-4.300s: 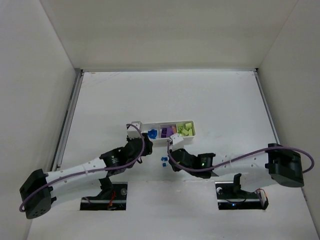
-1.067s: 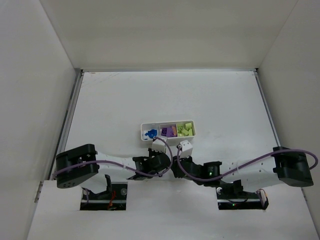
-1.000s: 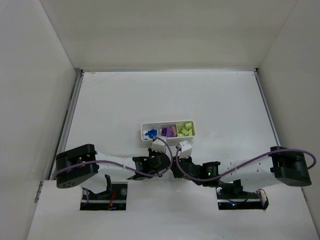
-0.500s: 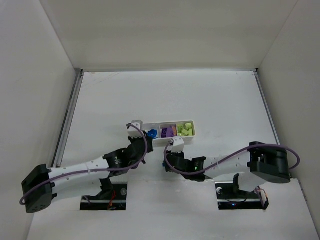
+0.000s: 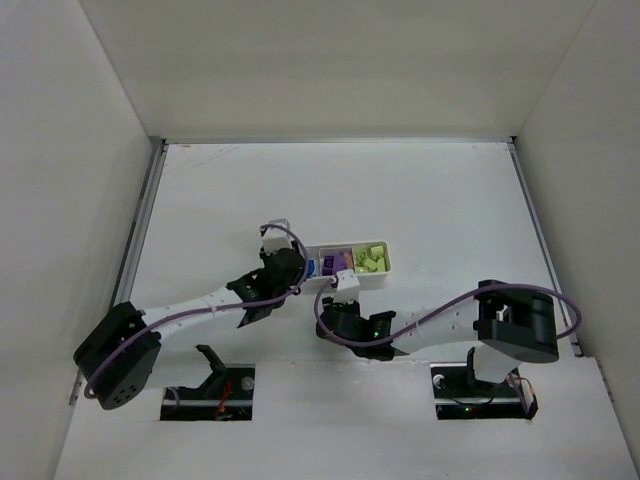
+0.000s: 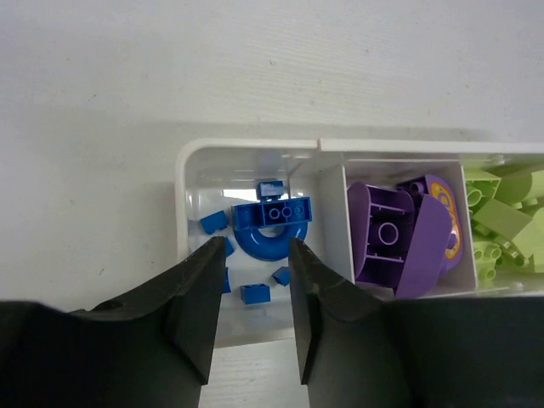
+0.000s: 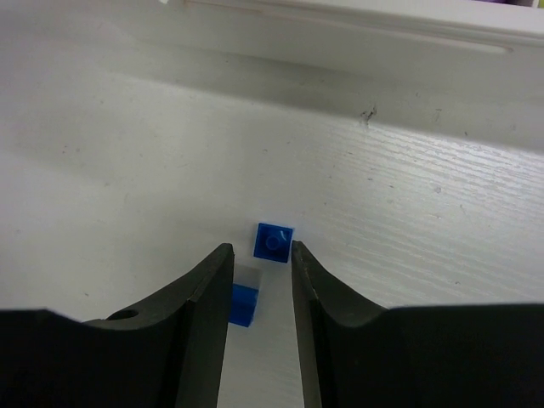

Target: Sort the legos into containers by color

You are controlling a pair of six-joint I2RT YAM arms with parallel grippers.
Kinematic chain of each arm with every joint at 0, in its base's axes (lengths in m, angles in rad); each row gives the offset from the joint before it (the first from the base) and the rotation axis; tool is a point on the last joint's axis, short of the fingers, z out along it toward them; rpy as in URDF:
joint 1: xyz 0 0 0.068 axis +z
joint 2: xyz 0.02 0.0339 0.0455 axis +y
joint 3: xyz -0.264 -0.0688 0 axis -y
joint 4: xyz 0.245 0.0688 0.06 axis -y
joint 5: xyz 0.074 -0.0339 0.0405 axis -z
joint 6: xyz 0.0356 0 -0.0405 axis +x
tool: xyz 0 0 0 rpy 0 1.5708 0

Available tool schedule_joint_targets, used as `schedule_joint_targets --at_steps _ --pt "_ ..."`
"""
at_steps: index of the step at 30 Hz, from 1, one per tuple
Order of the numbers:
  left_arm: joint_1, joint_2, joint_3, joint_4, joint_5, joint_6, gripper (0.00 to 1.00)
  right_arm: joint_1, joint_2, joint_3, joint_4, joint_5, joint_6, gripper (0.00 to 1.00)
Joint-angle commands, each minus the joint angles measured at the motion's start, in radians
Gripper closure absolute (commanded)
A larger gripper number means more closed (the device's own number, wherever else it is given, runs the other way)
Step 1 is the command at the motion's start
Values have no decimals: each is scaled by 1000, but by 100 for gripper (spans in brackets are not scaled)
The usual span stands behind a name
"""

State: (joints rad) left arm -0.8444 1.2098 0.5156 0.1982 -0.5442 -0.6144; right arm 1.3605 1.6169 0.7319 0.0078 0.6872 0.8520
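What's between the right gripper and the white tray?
Right wrist view: a tiny blue brick and a second one at the right gripper, then bare table up to the tray.

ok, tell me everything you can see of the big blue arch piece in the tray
The blue arch looks like glossy hard plastic: a half-ring joined to a straight bar showing three studs. It lies in the end compartment of the white tray, beside the purple section, with small blue bricks scattered around it. The left gripper hangs above, fingers open, overlapping the arch's ends in the wrist view; nothing grips it.
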Motion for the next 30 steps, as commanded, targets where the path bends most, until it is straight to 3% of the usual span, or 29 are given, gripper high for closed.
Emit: schedule_joint_targets --at_steps 1,8,16,22,30 --pt "-9 -61 44 53 7 25 65 -2 8 34 -19 46 25 63" --pt "-64 -309 -40 -55 -22 -25 64 -1 15 40 -31 63 25 76" --pt "-221 -555 -169 -212 -69 -156 70 16 -165 34 -54 83 -14 77" --pt "-350 -602 -212 -290 -151 -200 72 -53 -198 116 23 26 -186 76" --pt "-489 -550 -224 -313 -210 -252 72 -221 -75 239 144 -158 -283 76"
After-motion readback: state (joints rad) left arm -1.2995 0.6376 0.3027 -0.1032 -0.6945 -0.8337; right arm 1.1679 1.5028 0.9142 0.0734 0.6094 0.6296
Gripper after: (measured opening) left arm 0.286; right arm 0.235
